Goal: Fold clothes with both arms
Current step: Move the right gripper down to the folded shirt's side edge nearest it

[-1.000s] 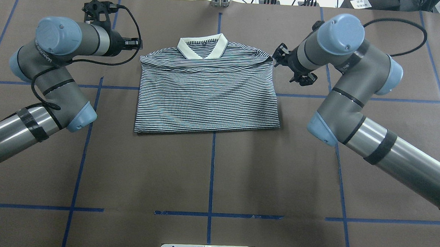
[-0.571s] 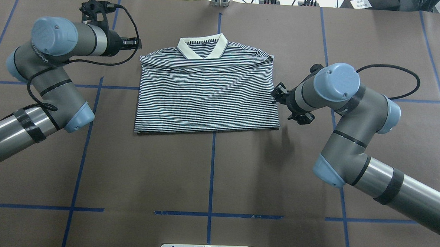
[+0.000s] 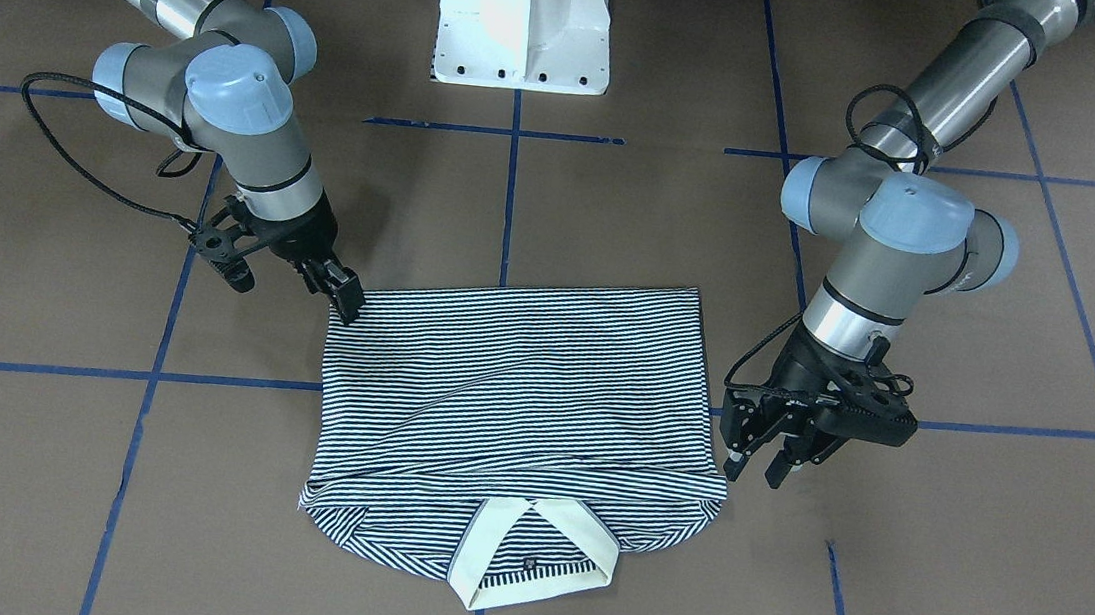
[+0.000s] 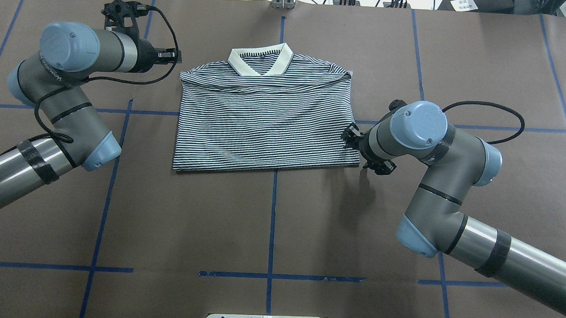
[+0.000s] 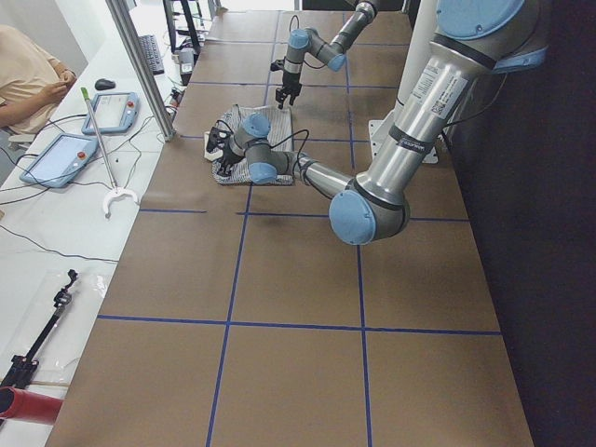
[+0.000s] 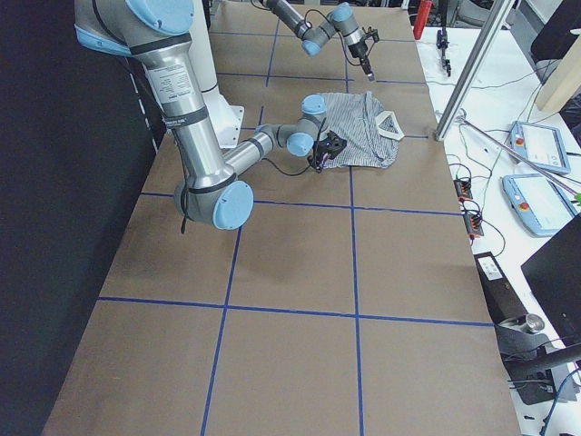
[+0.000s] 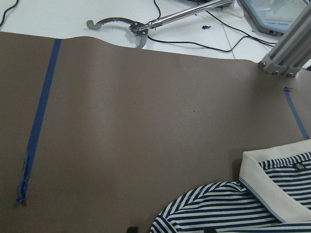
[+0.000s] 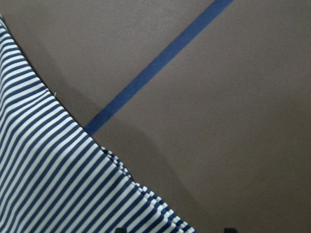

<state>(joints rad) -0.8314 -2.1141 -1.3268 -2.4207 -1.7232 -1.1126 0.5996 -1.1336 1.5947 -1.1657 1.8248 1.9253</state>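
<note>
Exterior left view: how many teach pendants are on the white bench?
2. The far pendant lies beside the aluminium post; the near pendant lies closer to the camera, near the person. More may sit outside the frame.

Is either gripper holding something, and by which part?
Nothing is held. The right gripper stands open at the polo shirt's hem corner; the left gripper is open beside it.

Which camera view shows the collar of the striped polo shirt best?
The exterior front-facing view: the cream collar lies whole and nearest the camera, a dark neck label inside it. The overhead view shows it whole but smaller; the left wrist view crops it; exterior right shows it tiny.
</note>
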